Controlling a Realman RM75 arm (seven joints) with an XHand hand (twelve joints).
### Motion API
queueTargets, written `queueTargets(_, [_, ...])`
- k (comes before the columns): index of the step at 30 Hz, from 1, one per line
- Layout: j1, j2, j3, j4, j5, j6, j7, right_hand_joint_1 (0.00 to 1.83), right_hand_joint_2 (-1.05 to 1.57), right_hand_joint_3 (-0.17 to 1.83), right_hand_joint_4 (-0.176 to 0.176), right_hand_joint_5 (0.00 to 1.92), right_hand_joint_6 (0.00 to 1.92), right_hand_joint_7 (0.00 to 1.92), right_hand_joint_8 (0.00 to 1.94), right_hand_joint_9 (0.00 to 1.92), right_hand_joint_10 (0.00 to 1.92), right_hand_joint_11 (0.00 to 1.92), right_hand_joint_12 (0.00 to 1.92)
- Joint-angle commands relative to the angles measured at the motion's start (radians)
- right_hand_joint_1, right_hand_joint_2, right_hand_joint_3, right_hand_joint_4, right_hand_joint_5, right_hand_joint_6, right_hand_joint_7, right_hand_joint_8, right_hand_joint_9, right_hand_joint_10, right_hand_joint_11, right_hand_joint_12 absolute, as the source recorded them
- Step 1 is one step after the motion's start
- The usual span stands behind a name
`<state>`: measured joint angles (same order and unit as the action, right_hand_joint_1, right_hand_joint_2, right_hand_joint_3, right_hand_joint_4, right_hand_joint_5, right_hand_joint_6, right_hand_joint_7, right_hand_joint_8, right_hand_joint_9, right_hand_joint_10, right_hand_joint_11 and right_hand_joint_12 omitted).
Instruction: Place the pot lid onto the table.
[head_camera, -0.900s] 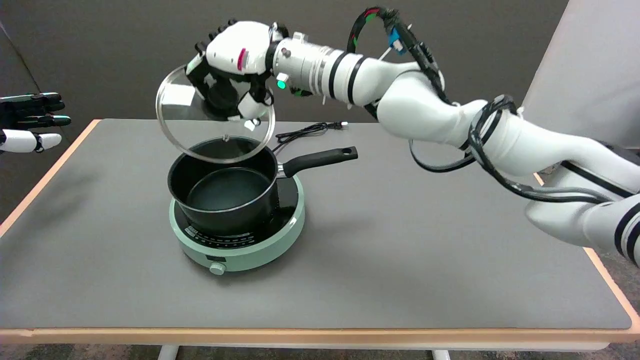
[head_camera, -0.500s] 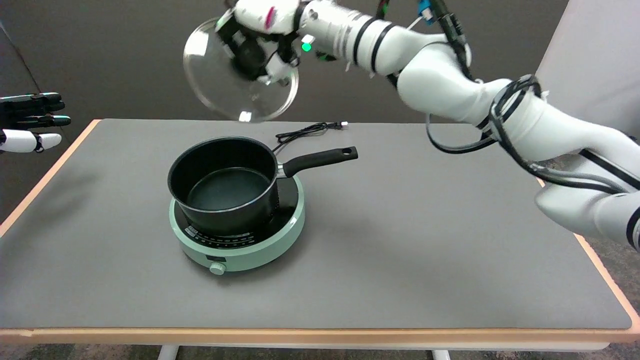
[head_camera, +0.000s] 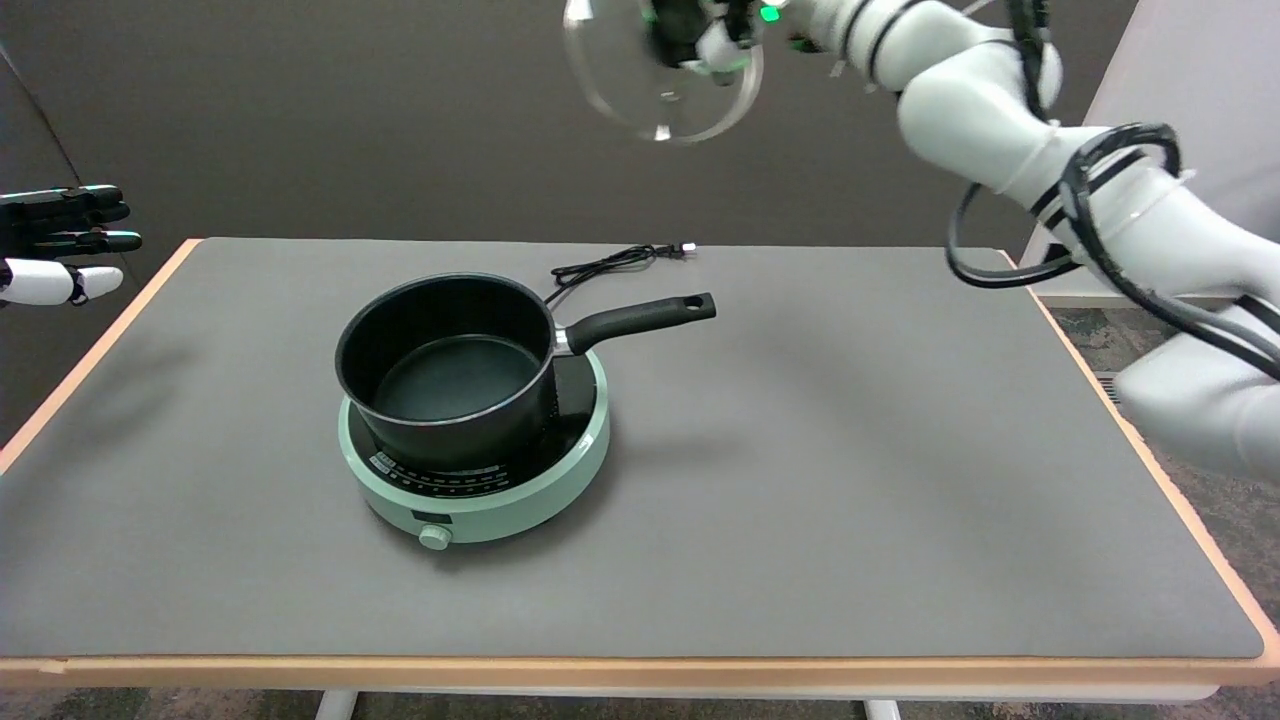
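Now the right hand (head_camera: 700, 30) is up at the picture's top edge, partly cut off, its fingers clamped on the knob of the glass lid (head_camera: 662, 75). The lid hangs tilted in the air, high over the table's far edge and well apart from the pot (head_camera: 447, 370). Its rim reads as a thin, slightly blurred ring against the dark wall behind. The hand itself shows only as dark fingers and a bit of white, with a green light glowing just beside it at the wrist.

The pot is black and stands open on a pale green cooker (head_camera: 475, 470), left of the table's middle. Its handle (head_camera: 640, 317) points toward the right and slightly toward the far edge. The cooker has a small knob (head_camera: 434, 537) on the side facing the near edge. A black cord (head_camera: 610, 262) lies loosely coiled on the table (head_camera: 850, 480) near the far edge, just behind the pot handle, its plug end lying free on the surface.

The white right arm comes in from the right side and rises over the table's far right corner, with black cables looped along it. The left hand (head_camera: 60, 243) is in the air beyond the table's left edge, near the far left corner.
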<state>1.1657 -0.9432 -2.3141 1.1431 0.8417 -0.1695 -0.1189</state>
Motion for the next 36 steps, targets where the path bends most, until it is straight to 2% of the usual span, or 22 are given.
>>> queueTargets(1, [-0.106, 0.181, 0.130, -0.189, -0.057, 0.035, 0.010, 1.38, 0.73, 0.80, 0.176, 0.70, 1.31, 0.97, 1.28, 0.85, 1.60, 0.73, 1.36])
queueTargets(10, [-0.222, 0.313, 0.036, -0.157, -0.051, 0.020, 0.010, 1.38, 0.73, 0.80, 0.176, 0.70, 1.31, 0.97, 1.28, 0.86, 1.61, 0.73, 1.36])
queueTargets(14, [-0.283, 0.366, 0.036, -0.140, 0.023, 0.019, 0.010, 1.38, 0.73, 0.79, 0.176, 0.70, 1.31, 0.97, 1.27, 0.86, 1.60, 0.73, 1.36])
queueTargets(24, [-0.432, 0.498, 0.049, 0.081, 0.132, -0.040, 0.007, 1.38, 0.73, 0.79, 0.176, 0.70, 1.30, 0.97, 1.27, 0.86, 1.62, 0.74, 1.34])
queueTargets(30, [-0.447, 0.526, 0.047, 0.222, 0.225, -0.139, 0.001, 1.38, 0.73, 0.79, 0.176, 0.70, 1.30, 0.98, 1.27, 0.86, 1.62, 0.74, 1.34])
queueTargets(36, [-0.420, 0.509, 0.042, 0.260, 0.326, -0.193, 0.001, 1.38, 0.73, 0.79, 0.176, 0.70, 1.31, 0.98, 1.27, 0.86, 1.62, 0.73, 1.36])
